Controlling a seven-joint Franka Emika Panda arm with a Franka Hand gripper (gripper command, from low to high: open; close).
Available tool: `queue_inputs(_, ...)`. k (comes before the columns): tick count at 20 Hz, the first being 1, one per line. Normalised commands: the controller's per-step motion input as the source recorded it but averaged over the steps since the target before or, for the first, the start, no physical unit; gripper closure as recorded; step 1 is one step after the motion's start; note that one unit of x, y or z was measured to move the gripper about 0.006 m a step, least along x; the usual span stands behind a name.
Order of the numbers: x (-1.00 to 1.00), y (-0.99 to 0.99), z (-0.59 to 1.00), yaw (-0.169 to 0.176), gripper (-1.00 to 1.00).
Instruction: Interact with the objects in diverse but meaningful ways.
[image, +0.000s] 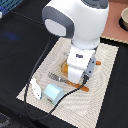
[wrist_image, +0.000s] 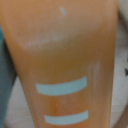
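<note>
Progress cannot be fixed precisely. Arm sits low over the centre of the mat (image: 107, 62), hiding the gripper, so jaw state cannot be told. Orange bread loaf (wrist_image: 65, 60) fills the wrist view, close beneath the camera. Carton (image: 52, 93) and white oblong piece (image: 35, 89) lie untouched at lower left.

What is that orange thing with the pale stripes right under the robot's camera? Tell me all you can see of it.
It looks like a toy bread loaf: smooth, orange, seemingly plastic, with two pale slashes across it. It fills the wrist view, so the camera is very close. In the exterior view the arm hides nearly all of it; only orange edges show beneath the arm, over the woven mat. Whether the gripper touches it cannot be seen.
</note>
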Motion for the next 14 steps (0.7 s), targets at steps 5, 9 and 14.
queue_inputs(5, 0.05, -0.09, -0.33, 0.053, 1.0)
queue_inputs(9, 0.08, 0.53, 0.92, 0.003, 1.0)
queue_inputs(14, -0.27, 0.83, 1.0, 0.035, 1.0)
